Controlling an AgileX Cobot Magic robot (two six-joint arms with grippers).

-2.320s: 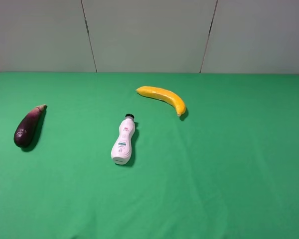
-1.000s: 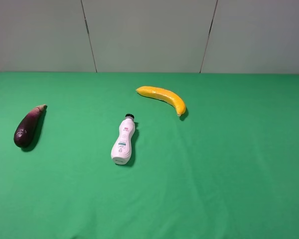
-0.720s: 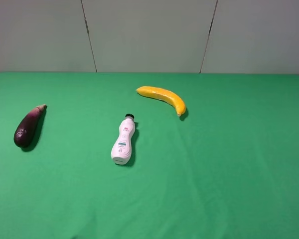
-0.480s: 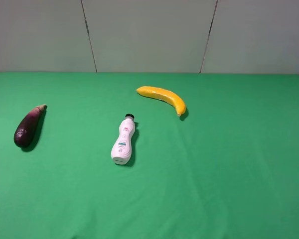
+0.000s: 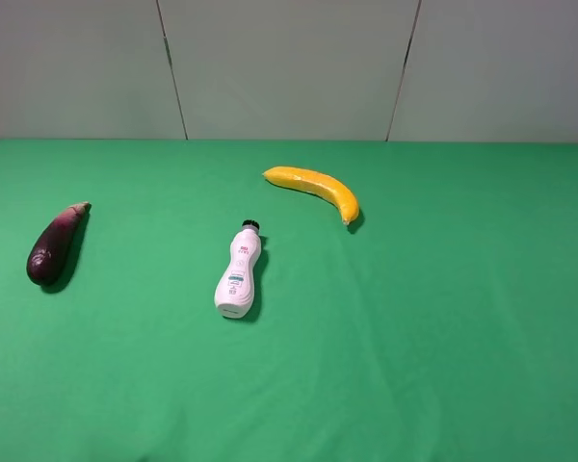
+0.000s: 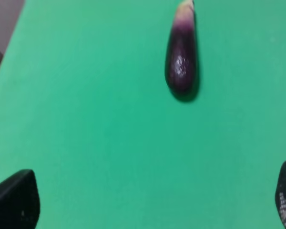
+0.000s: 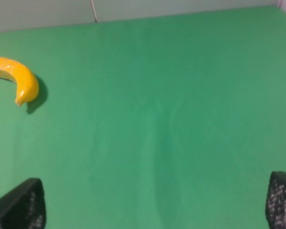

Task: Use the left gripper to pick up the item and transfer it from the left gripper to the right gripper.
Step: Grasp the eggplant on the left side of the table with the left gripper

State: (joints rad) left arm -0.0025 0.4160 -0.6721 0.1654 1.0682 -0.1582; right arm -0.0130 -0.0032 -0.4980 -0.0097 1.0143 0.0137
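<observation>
Lying flat, eggplant point(image 6: 182, 59) well ahead of left claw point(image 6: 150, 199), jaws wide apart

Green cloth surface point(image 5: 443, 318), slightly wrinkled. Three things lie flat on it, well apart: eggplant point(image 5: 54, 246) at far left, stem end toward the back; bottle point(image 5: 238, 272) near centre, cap toward the back; banana point(image 5: 313, 186) behind the bottle, slightly right.
</observation>
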